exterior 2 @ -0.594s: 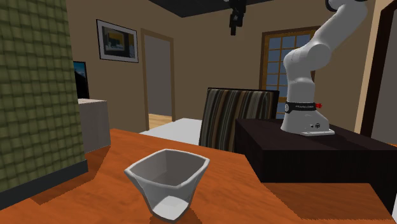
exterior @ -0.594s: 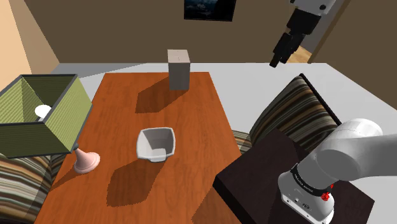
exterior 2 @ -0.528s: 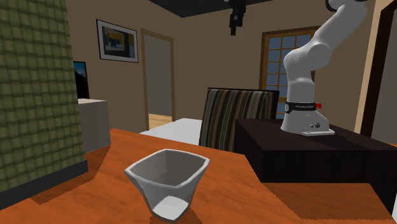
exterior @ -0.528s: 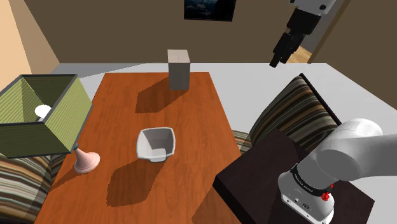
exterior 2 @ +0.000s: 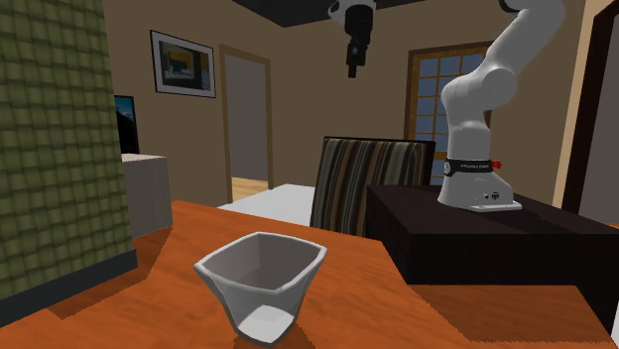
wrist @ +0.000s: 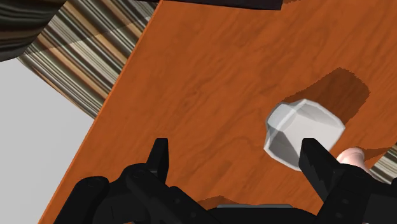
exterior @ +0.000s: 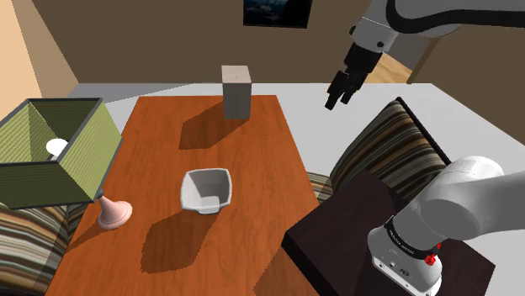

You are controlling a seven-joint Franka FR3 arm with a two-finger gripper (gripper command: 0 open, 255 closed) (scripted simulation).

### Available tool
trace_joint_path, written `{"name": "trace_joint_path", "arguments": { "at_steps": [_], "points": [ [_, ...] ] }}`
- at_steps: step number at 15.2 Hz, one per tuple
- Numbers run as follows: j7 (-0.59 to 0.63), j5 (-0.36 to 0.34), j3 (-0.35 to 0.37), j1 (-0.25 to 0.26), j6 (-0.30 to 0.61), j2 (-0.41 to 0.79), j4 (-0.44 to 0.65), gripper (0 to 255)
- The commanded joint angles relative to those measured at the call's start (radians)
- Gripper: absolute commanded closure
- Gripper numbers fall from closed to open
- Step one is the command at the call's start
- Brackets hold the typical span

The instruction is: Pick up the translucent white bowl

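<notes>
Table (exterior: 261, 160): reddish-brown wood — we see a lamp (exterior: 52, 151) at one end and a grey box (exterior: 237, 91) at the other.
Bowl (exterior: 206, 191): white, upright mid-table, near the lamp's foot.
Gripper (exterior: 338, 96): fingers apart, empty — high up, well away from the bowl.

Living room (striped sofa (exterior: 383, 145), lamp (exterior: 59, 151))

Reddish-brown, wood-grained table (exterior: 252, 168) holding a plain pale grey-white bowl (exterior: 206, 190). Also on the table: an olive-green chequered lampshade (exterior: 50, 151) over a pink lamp base (exterior: 112, 214), and a grey box (exterior: 237, 91). Beside the table, brown, black and cream striped cushions (exterior: 395, 143) and a black stand (exterior: 336, 235).
</notes>
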Motion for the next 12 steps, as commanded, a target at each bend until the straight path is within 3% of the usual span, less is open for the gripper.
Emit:
{"name": "trace_joint_path", "arguments": {
  "at_steps": [1,12],
  "points": [
    [0.009,0.022,0.015,0.011,0.071,0.039,-0.027,0],
    [0.041,0.152,0.104,0.086,0.455,0.351,-0.072,0]
  ]
}}
